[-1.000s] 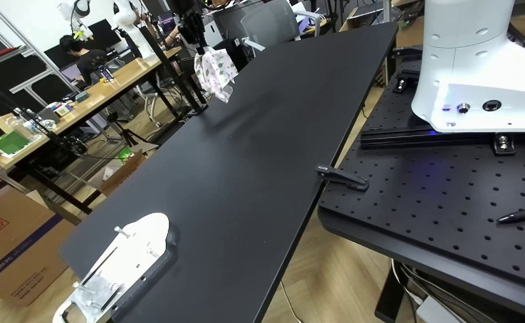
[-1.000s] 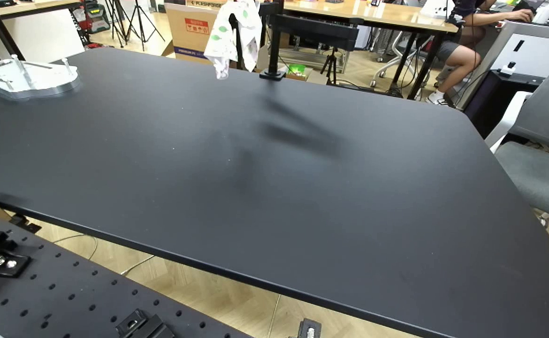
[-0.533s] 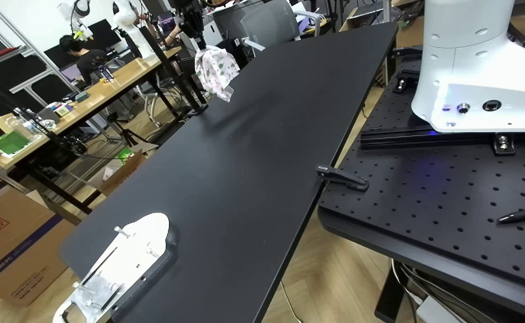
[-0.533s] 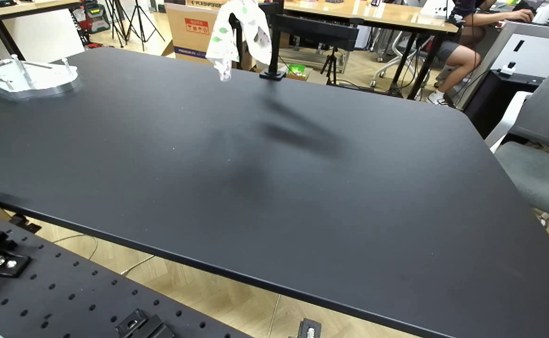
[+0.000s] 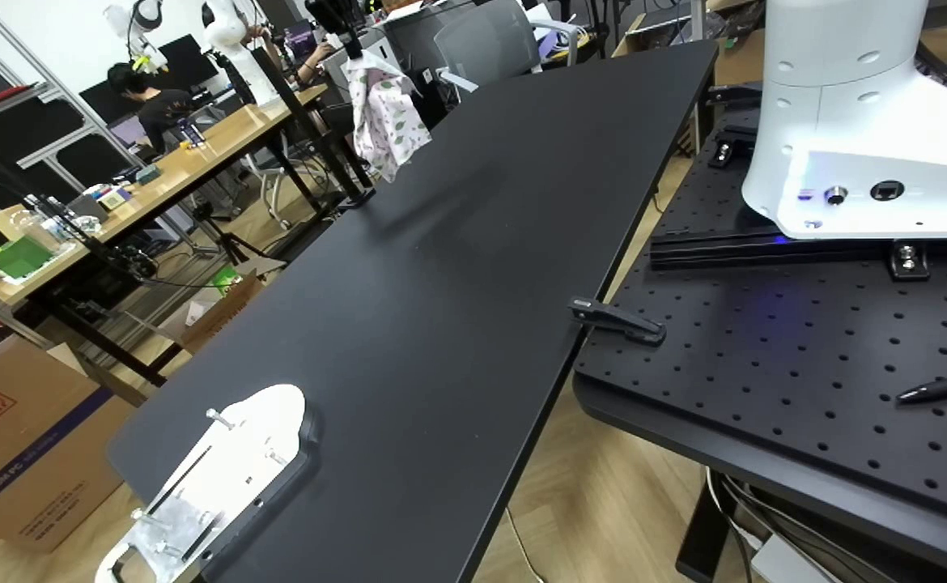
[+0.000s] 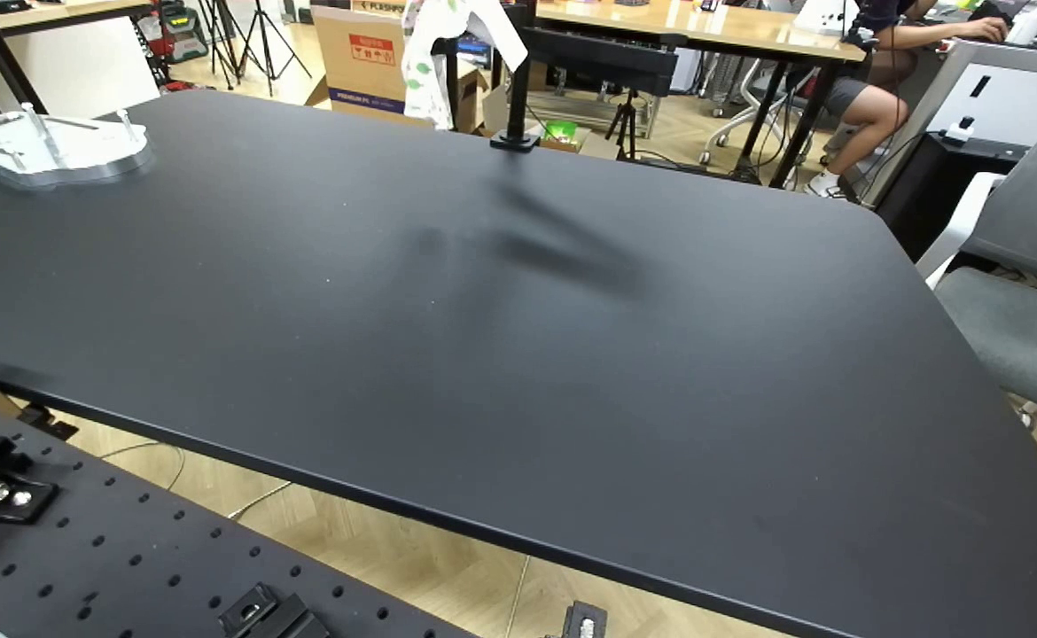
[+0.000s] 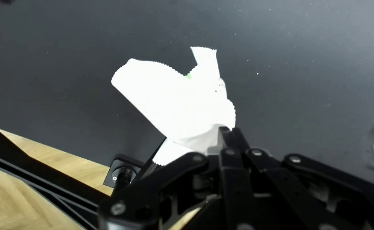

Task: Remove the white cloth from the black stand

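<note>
White cloth (image 5: 388, 117): hanging in the air from the pincer (image 7: 230, 130), near the edge of the black surface (image 6: 572, 399) that lies opposite the robot's base; it looks to be off the black stand (image 6: 519, 102), yet close beside it.

Pincer: fingers drawn together, the upper part of the cloth pinched at the tips; how much fabric is caught between them is hidden.

Cloth against pincer: in an exterior view it drops straight down below the tips; in the wrist view it spreads out ahead of them, mostly to the left of that picture, with a short corner turned toward the stand.

Stand and loose flap: they overlap in the wrist view and in an exterior view — whether they touch, I cannot tell.

Step in hand: by my judgement, bringing the cloth clear of the stand; the removal seems nearly done.

Doing it well: lift enough for that corner to pass the pole freely, then travel away from the stand toward the middle of the surface. Go gently — thin fabric will likely swing, and a tug on a snagged corner could shift the stand or slip the grip.

White board (image 5: 243, 445): at an end of the surface, well apart from the cloth.
</note>
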Controlling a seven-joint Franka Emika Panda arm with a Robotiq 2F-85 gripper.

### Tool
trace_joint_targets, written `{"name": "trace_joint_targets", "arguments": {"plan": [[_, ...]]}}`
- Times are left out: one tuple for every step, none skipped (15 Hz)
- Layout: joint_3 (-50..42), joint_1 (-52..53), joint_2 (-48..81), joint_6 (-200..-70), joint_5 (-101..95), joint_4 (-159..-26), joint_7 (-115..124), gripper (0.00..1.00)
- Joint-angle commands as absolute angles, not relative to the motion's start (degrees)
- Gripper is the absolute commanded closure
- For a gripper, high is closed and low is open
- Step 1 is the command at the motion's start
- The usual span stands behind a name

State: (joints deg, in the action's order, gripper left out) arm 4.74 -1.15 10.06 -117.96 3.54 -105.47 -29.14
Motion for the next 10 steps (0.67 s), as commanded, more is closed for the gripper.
{"name": "trace_joint_targets", "arguments": {"plan": [[4.25,-0.96,1.8,-114.51,5.3,-111.97,-28.05,1.0],[4.04,-0.86,0.03,-113.89,5.78,-113.44,-27.88,1.0],[3.77,-0.72,-2.12,-113.67,5.87,-115.44,-27.51,1.0],[3.49,-0.62,-3.96,-113.5,6.06,-117.05,-27.25,1.0],[3.12,-0.6,-5.99,-113.59,6.54,-118.97,-27.07,1.0],[2.67,-0.56,-7.74,-113.79,7.05,-120.67,-26.86,1.0],[2.05,-0.62,-9.47,-114.14,7.68,-122.49,-26.72,1.0],[1.36,-0.65,-10.89,-114.16,8.52,-124.04,-26.68,1.0],[0.51,-0.73,-12.1,-114.22,9.51,-125.63,-26.67,1.0],[-0.26,-0.75,-13.09,-114.16,10.34,-126.94,-26.63,1.0]]}}
